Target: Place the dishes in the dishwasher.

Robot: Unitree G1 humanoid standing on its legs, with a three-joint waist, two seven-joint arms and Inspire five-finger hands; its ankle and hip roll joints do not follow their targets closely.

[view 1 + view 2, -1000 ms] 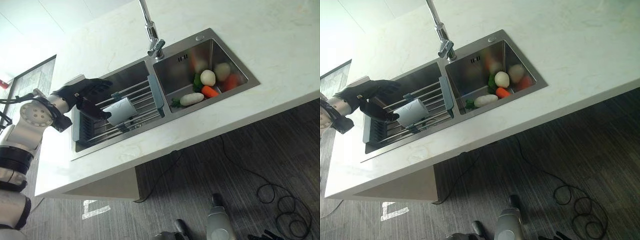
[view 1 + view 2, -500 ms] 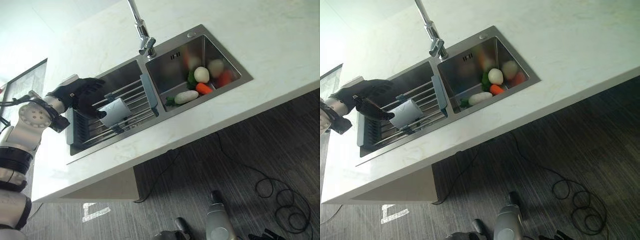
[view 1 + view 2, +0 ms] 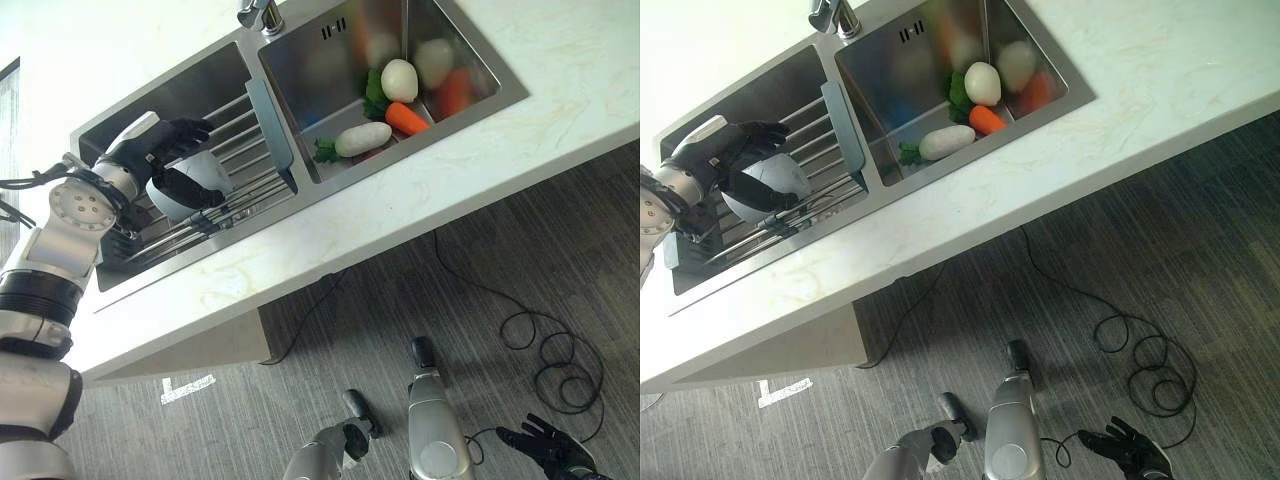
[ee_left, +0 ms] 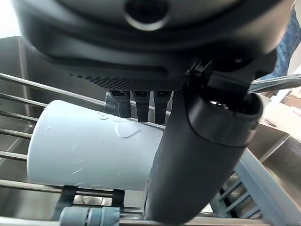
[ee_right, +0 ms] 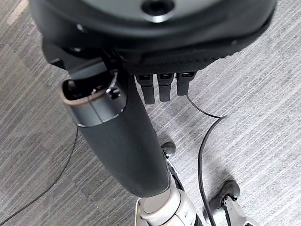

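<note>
Cup on sink rack, left hand open at it.

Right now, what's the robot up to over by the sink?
The robot's left hand is open at a white cup lying on its side on the wire rack across the left sink basin. The right basin holds vegetables. The right hand hangs open near the floor.

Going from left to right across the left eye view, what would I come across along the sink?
Left hand open at a white cup on the drying rack → long white vegetable → round white vegetable → carrot → the right basin's far wall.
</note>
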